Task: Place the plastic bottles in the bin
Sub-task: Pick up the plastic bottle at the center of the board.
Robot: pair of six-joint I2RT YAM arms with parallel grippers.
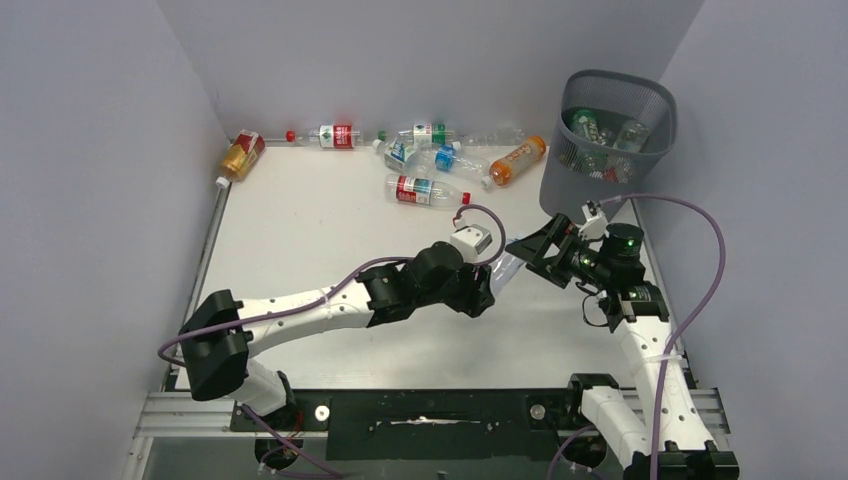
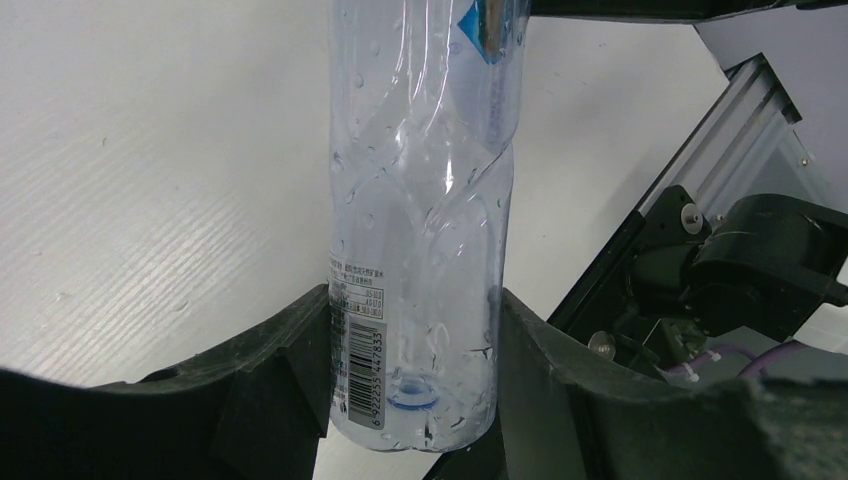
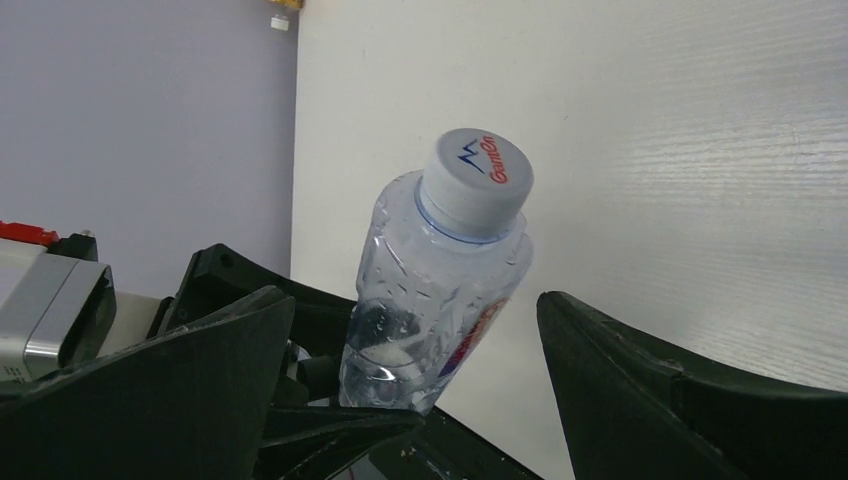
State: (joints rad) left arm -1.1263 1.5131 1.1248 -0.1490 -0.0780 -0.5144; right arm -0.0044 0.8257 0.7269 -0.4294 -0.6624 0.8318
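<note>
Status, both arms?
Left gripper shut on clear plastic bottle with white cap, near its base. Right gripper open, jaws either side of the cap end. Dark grey mesh bin just beyond, rim unobstructed.

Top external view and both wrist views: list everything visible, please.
loose bottles: about eight, clear, orange, amber, lying along table's far edge
held bottle: one, clear, mid-table between the arms
binned bottles: several, exact count unclear, inside bin
bin: one, dark grey mesh, far right corner
table: one, white
walls: grey, around table
left end effector: black, shut on held bottle's base end
right end effector: black, open around its cap end
</note>
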